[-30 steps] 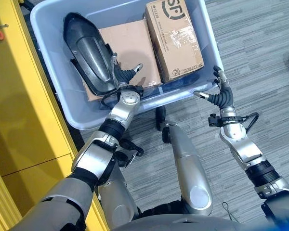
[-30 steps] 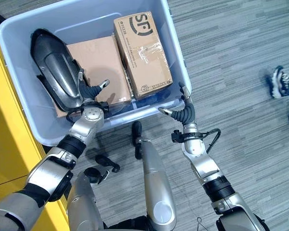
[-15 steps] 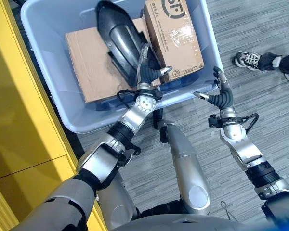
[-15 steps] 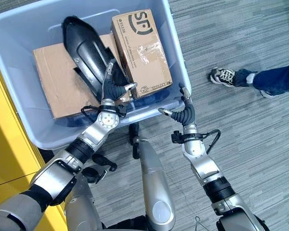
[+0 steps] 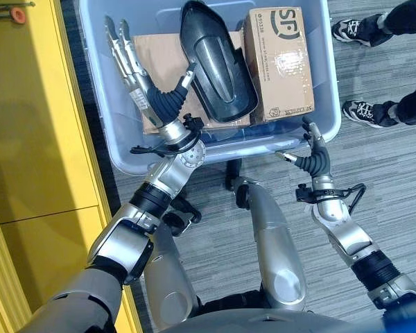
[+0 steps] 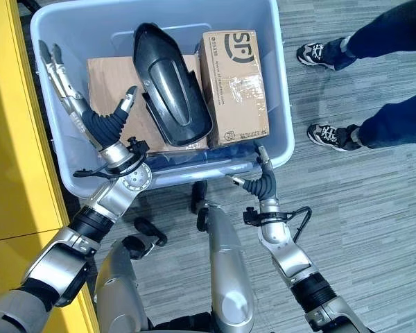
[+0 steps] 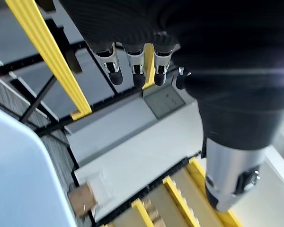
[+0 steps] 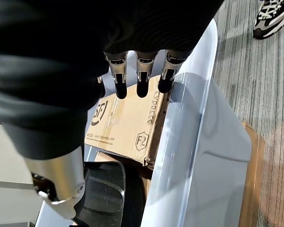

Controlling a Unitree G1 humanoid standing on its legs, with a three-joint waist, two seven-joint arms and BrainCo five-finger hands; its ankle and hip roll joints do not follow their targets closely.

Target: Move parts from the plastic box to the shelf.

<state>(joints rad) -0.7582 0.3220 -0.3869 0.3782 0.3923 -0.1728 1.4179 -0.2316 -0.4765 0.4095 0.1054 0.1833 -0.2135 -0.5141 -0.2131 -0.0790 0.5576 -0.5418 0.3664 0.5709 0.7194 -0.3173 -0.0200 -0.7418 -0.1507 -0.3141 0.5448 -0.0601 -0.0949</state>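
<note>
The blue-grey plastic box (image 5: 263,143) stands on the floor in front of me. In it a black moulded part (image 5: 215,62) lies on a flat cardboard sheet (image 5: 156,59), right beside a taped brown carton (image 5: 281,59). My left hand (image 5: 163,104) is raised over the box's left side, fingers straight and spread, holding nothing; its wrist view looks past the fingers (image 7: 135,61) at the yellow shelf frame (image 7: 52,56). My right hand (image 5: 312,156) hovers open just outside the box's front right corner, its fingers (image 8: 142,75) pointing at the carton (image 8: 128,123).
The yellow shelf unit (image 5: 41,104) stands close along the left of the box. A person's legs and shoes (image 5: 360,111) are on the grey carpet just right of the box. Grey shelf boards (image 7: 132,151) show between yellow rails.
The black part went from the box's left side to the middle beside the carton. My left hand came off it and swung left, fingers straight. A person stepped in at the right.
</note>
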